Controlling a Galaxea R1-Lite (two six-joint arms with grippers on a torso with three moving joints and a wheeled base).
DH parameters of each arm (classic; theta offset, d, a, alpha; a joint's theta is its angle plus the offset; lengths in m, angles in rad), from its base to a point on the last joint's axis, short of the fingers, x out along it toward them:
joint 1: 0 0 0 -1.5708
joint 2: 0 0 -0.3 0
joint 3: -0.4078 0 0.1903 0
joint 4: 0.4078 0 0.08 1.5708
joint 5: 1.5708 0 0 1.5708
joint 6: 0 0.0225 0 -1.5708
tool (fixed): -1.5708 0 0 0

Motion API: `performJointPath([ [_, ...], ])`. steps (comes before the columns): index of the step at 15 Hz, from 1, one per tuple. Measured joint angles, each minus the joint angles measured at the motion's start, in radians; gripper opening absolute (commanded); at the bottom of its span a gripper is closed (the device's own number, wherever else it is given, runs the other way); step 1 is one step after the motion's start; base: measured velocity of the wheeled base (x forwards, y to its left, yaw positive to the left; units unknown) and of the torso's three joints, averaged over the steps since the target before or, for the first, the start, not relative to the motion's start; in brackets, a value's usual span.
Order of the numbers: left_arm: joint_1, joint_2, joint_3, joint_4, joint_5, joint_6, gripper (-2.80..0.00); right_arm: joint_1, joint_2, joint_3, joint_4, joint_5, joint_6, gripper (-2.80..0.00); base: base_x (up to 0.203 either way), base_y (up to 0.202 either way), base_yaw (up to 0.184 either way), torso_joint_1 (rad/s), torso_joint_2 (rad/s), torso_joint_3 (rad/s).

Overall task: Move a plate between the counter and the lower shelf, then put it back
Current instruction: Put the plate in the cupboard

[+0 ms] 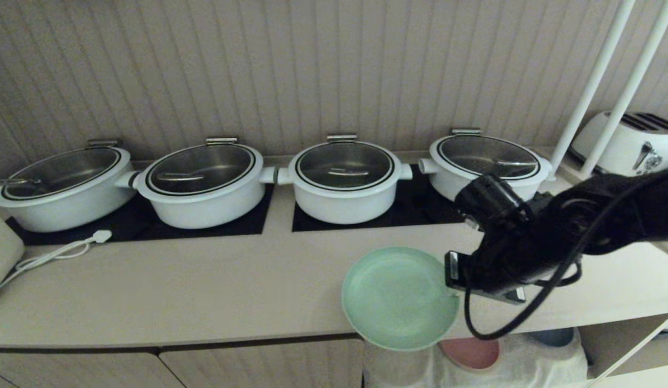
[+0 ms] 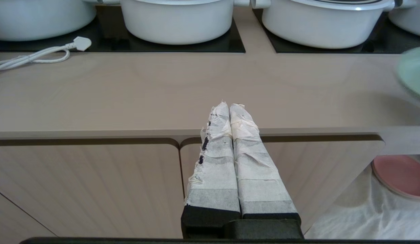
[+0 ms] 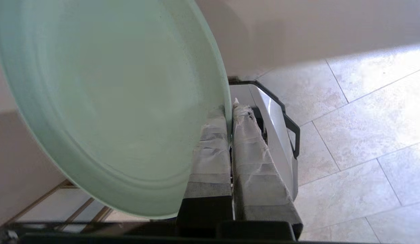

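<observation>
Head view: right gripper clamps the plate rim above the beige counter edge.

You see the pink plate half hidden behind the mint-green plate, low in the head view's frame.

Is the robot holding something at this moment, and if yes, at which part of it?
The right gripper holds the plate by its rim, the edge pinched between its fingers. The left gripper is shut and holds nothing.
</observation>
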Motion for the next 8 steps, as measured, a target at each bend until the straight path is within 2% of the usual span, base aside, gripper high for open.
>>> performJointPath([
  [8, 0.0, 0.0, 0.0, 0.0, 0.0, 0.0, -2.8, -0.02, -0.339, 0.347, -0.044, 0.001, 0.009, -2.8, 0.0, 0.0, 0.0, 0.0, 0.0, 0.0],
])
